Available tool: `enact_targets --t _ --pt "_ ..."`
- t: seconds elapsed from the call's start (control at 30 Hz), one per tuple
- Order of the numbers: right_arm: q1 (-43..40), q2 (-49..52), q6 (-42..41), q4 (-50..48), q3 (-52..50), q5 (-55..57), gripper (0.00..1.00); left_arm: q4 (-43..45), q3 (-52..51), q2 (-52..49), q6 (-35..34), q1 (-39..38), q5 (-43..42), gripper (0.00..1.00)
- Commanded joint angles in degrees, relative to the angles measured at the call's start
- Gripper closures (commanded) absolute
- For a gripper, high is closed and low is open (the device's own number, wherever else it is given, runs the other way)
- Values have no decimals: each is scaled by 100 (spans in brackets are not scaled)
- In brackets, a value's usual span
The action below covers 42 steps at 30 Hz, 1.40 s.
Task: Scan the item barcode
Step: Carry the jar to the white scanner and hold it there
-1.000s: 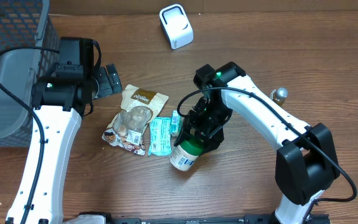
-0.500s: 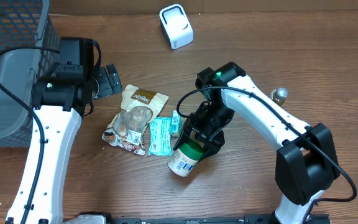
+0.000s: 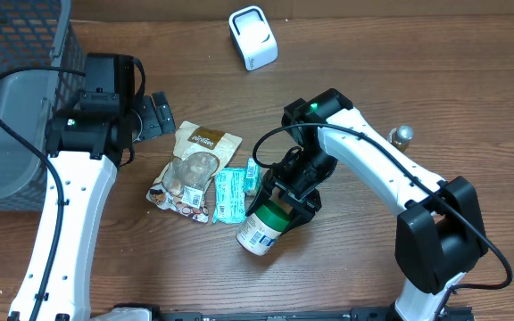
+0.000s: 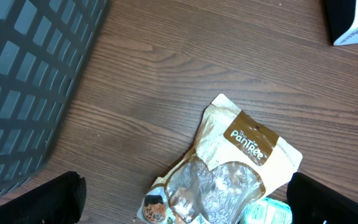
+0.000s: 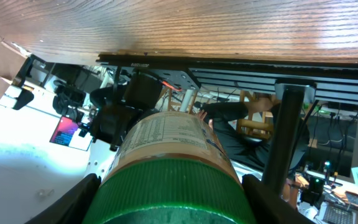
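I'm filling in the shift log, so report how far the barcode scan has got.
Done: the right gripper is closed on the green-lidded jar, gripping it at the lid end. In hand: the jar is held tilted beside the snack packets. Left: carrying it to the white device at the far edge, likely the scanner, and showing its barcode. The left gripper is open and idle.

"Pantree" on tan pouch (image 4: 229,168)
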<state>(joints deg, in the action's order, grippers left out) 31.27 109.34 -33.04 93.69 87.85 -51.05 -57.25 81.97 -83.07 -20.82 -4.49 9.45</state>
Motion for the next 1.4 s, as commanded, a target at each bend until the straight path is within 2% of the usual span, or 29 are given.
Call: enact_targets --t 0.0,0.27,0.67,0.8,0.87,1.03,1.13,1.2,1.37 --pt "20 -229 13 11 149 -323 56 11 68 24 4 -2 -9 0" --pt "15 -229 13 -57 149 -144 56 11 68 24 2 -2 -9 0" --pt "22 -229 11 -935 149 2608 56 11 68 24 2 -2 -9 0" --pt "22 -229 11 -1394 149 3556 64 11 68 24 2 -2 -9 0" --pt "20 -229 11 -1661 149 3919 64 11 68 24 4 -2 -9 0" --pt "-20 -229 46 -2769 149 4986 70 11 68 24 4 -2 -9 0" --pt "-109 -229 903 -3254 275 5659 74 11 68 24 4 -2 -9 0" --pt "-184 -229 1473 -3283 638 5702 79 11 68 24 4 -2 -9 0" --pt "-201 -229 1471 -2846 2024 5700 86 11 68 24 4 -2 -7 0"
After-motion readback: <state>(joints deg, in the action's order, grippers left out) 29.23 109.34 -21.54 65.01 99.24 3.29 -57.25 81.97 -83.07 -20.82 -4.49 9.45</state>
